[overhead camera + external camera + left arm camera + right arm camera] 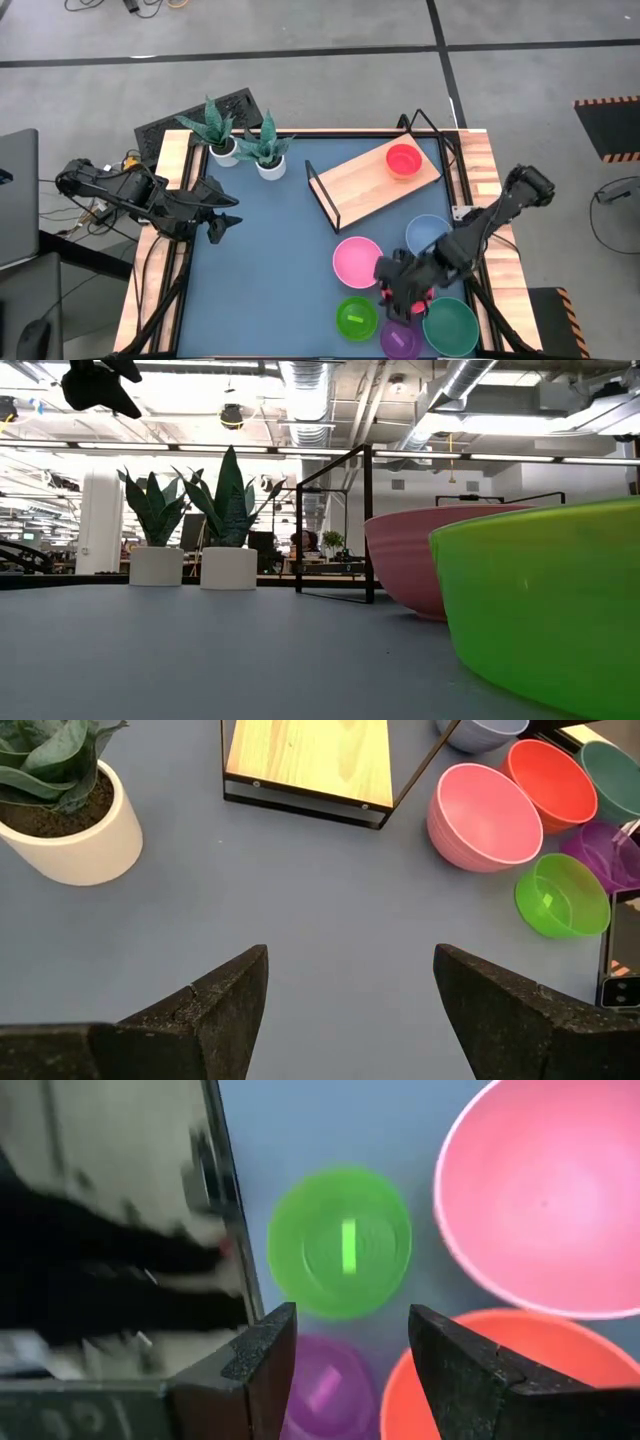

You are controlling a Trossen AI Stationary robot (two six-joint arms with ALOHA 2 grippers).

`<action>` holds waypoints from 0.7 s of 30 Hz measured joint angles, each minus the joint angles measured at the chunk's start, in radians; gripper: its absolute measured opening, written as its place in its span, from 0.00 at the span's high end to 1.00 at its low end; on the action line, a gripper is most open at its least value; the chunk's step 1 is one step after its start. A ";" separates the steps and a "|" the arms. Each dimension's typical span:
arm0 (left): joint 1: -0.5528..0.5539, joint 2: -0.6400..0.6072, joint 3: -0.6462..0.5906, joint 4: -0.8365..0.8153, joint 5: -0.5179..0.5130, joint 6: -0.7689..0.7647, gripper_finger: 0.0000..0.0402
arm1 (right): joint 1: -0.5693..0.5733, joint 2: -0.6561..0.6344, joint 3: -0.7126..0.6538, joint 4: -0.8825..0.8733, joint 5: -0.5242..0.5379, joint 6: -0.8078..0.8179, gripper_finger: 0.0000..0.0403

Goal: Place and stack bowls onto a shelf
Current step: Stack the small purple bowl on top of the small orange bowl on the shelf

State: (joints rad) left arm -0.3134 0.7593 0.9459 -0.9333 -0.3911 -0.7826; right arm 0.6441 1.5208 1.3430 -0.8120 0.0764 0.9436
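A small red bowl (404, 160) sits on the light-wood shelf (360, 185) at the far right. On the blue table near the right front corner stand several bowls: pink (357, 262), blue (428, 234), lime green (356, 318), purple (400, 341), dark green (451, 326) and coral-red (500, 1380). My right gripper (345, 1360) hovers open above this group. Under its fingers are the lime green bowl (340, 1255), the purple bowl (325, 1385) and the coral-red bowl's rim. My left gripper (350, 990) hangs open above the table's left side.
Two white pots with spiky green plants (225, 150) (270, 165) stand at the far edge, left of the shelf. Wooden rails (170, 200) run along the table's left and right sides. The blue tabletop (270, 280) between my left gripper and the bowls is bare.
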 joint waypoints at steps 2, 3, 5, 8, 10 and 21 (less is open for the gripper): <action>0.000 0.000 0.000 0.000 0.000 0.000 0.33 | 0.022 0.060 0.072 -0.080 -0.007 -0.056 0.46; 0.000 0.000 0.000 0.000 0.000 0.001 0.33 | 0.030 0.088 0.101 -0.106 -0.016 -0.087 0.46; 0.000 0.000 0.000 0.000 -0.001 0.002 0.33 | 0.047 0.141 0.151 -0.154 -0.031 -0.142 0.46; 0.000 0.000 0.000 -0.001 -0.007 0.003 0.33 | 0.065 0.214 0.195 -0.158 -0.053 -0.214 0.46; 0.000 0.000 0.000 -0.001 -0.007 0.003 0.33 | 0.074 0.260 0.216 -0.158 -0.057 -0.262 0.46; 0.000 0.000 0.000 -0.005 -0.008 0.003 0.33 | 0.098 0.426 0.233 -0.149 -0.106 -0.394 0.46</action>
State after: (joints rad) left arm -0.3134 0.7590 0.9459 -0.9379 -0.3992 -0.7792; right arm 0.7420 1.9467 1.5757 -0.9606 -0.0292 0.5500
